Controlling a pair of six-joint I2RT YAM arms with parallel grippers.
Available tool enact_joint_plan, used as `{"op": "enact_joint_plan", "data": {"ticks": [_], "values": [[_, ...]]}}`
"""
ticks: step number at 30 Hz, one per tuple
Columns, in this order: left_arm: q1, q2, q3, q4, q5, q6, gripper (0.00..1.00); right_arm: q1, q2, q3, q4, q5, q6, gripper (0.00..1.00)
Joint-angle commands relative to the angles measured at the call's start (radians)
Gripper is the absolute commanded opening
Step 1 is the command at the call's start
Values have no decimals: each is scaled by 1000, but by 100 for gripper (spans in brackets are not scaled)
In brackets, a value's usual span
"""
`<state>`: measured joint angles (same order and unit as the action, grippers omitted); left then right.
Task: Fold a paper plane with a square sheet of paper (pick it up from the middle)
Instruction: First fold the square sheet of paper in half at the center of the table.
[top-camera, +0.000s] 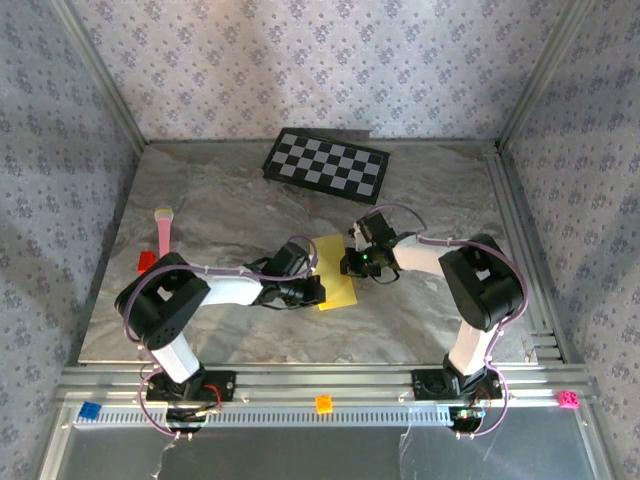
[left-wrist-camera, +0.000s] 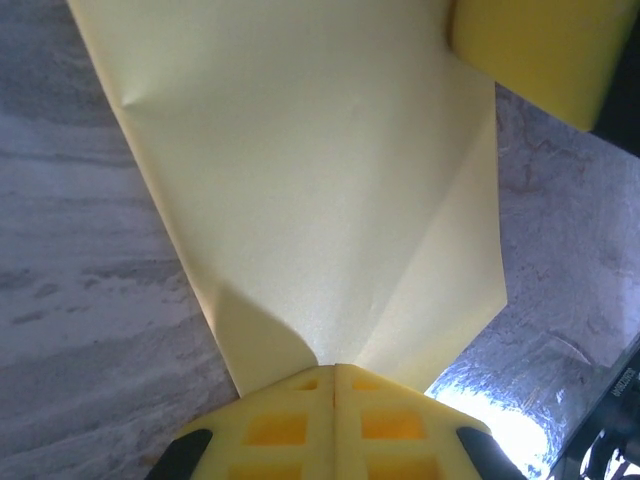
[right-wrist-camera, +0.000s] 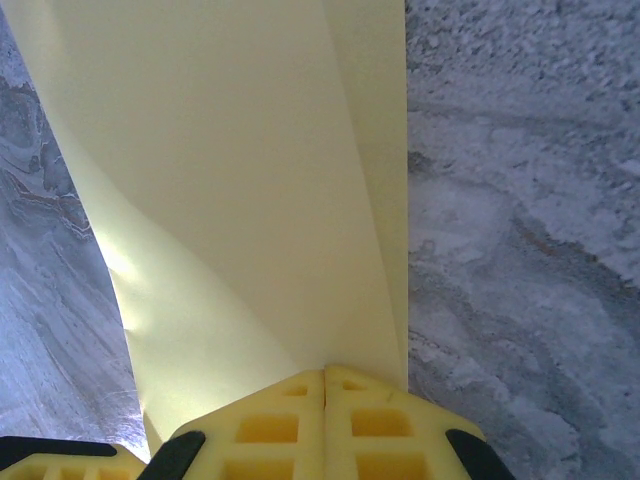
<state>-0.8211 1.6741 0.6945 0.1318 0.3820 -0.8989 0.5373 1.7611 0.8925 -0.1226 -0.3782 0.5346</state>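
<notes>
- Thin yellow square sheet of paper (top-camera: 337, 274) sits mid grey marbled table (top-camera: 220, 200), approx 6 o'clock of the black-and-white checkerboard (top-camera: 326, 164). It's partly folded: the left wrist cam shows a flap w/ a diagonal crease running up from the pinch.
- Left gripper (top-camera: 312, 290) is on the sheet's 8 o'clock edge, jaws closed onto the paper; pads (left-wrist-camera: 290, 420) almost meet, w/ the paper between.
- Right gripper (top-camera: 352, 262) is at the sheet's 2 o'clock side, also clamped on the paper, pads (right-wrist-camera: 370, 420) tight together.
- Sheet bows btwn the two pinches; can't tell if it's fully off the table.
- Step, I'd judge: carrying or setting a fold w/ both arms.
- To do it well: move both arms in sync, no pulling apart (tear risk), line up edges before flattening, then press the crease down onto the table.
</notes>
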Motion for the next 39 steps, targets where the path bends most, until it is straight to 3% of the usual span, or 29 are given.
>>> {"op": "enact_joint_plan", "data": {"ticks": [1, 20, 32, 39], "values": [[-23, -14, -34, -121, -8, 34, 4, -7, 34, -52, -129, 115, 10, 0], [-64, -65, -54, -154, -56, 53, 7, -3, 31, -55, -129, 117, 15, 0], [-128, -68, 30, -313, -162, 117, 8, 2, 30, -53, -132, 119, 18, 0], [-136, -81, 26, -325, -170, 135, 8, 3, 28, -53, -135, 122, 16, 0]]}}
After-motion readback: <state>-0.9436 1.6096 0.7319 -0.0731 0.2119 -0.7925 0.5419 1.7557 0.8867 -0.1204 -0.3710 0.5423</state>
